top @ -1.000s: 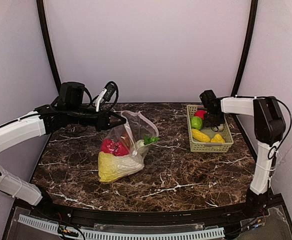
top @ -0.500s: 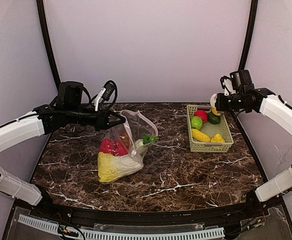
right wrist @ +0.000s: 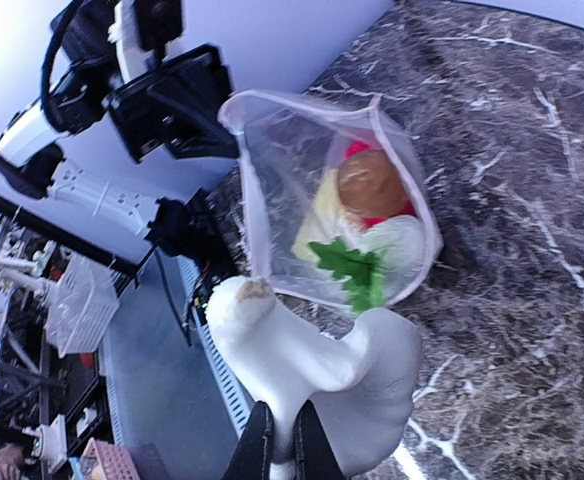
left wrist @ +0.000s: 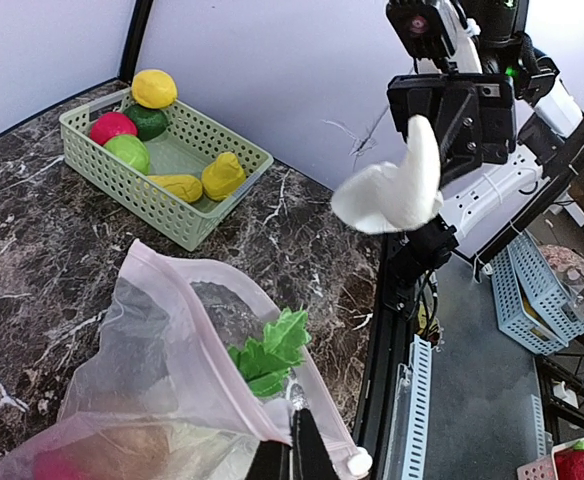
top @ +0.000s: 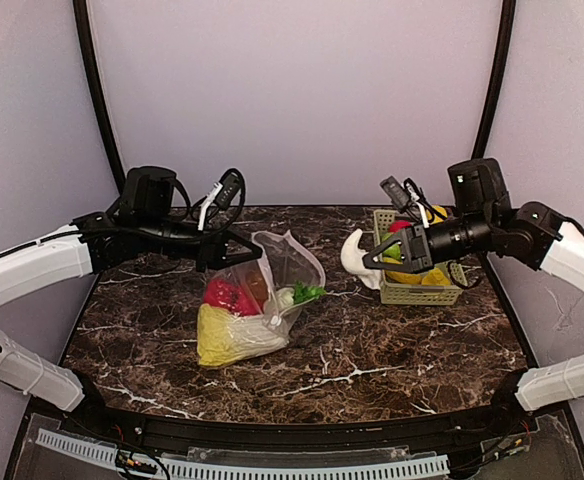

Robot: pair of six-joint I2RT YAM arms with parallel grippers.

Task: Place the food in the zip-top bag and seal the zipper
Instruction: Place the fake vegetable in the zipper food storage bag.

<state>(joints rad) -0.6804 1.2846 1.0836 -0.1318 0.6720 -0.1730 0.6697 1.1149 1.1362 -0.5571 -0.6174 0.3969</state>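
On the desk [top: 372, 350] the zip-top bag [top: 282, 275] lies part-filled, cabbage [top: 227, 335] inside, its mouth rim pinched up by the left pincer [left wrist: 292, 445]. Beyond, the right pincer [top: 372, 258] grips a pale white piece [top: 354, 255] in the air between the bag and the green basket [top: 417, 293]. This looks like the loading step; the next move needs the piece carried over the open mouth, then released.

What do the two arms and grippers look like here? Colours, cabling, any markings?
The left arm and right arm have white rounded link shells with black boxy joint housings. The left gripper and right gripper are black with slim dark fingers. Loose black cables loop over the wrists. No markings are legible.
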